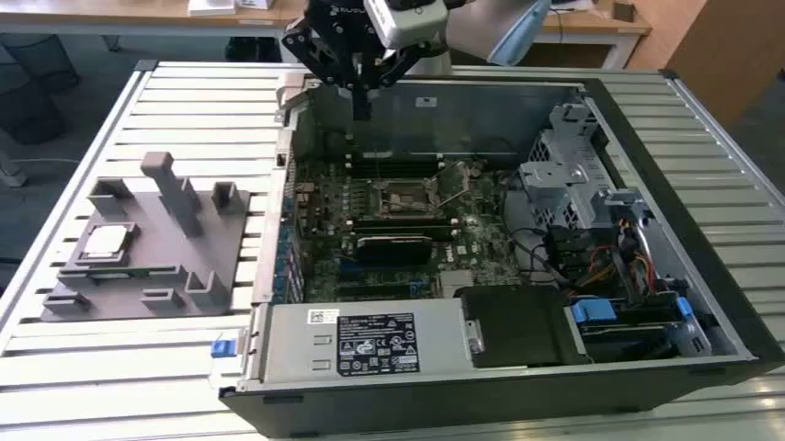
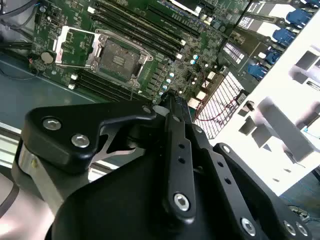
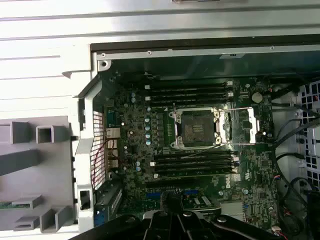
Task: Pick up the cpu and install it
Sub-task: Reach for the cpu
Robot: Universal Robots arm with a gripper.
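The cpu (image 1: 105,241), a small silver-grey square chip, lies flat on the grey fixture plate (image 1: 147,276) at the exterior view's left, outside the computer case. My gripper (image 1: 362,112) hangs over the motherboard in the open case, well away from the cpu, with its black fingers shut together and nothing between them. In both wrist views the empty cpu socket (image 3: 197,127) (image 2: 117,60) sits on the green motherboard with its metal load plate (image 3: 245,125) swung open. The gripper's tip (image 2: 172,100) (image 3: 167,200) points down at the motherboard.
The open computer case (image 1: 687,303) lies on a slatted metal table (image 1: 184,92). Inside are memory sticks (image 3: 192,92), a black heatsink block (image 1: 392,246), a power supply (image 1: 368,342), cables and a drive cage (image 1: 571,175). Grey upright blocks (image 1: 165,184) stand on the fixture plate.
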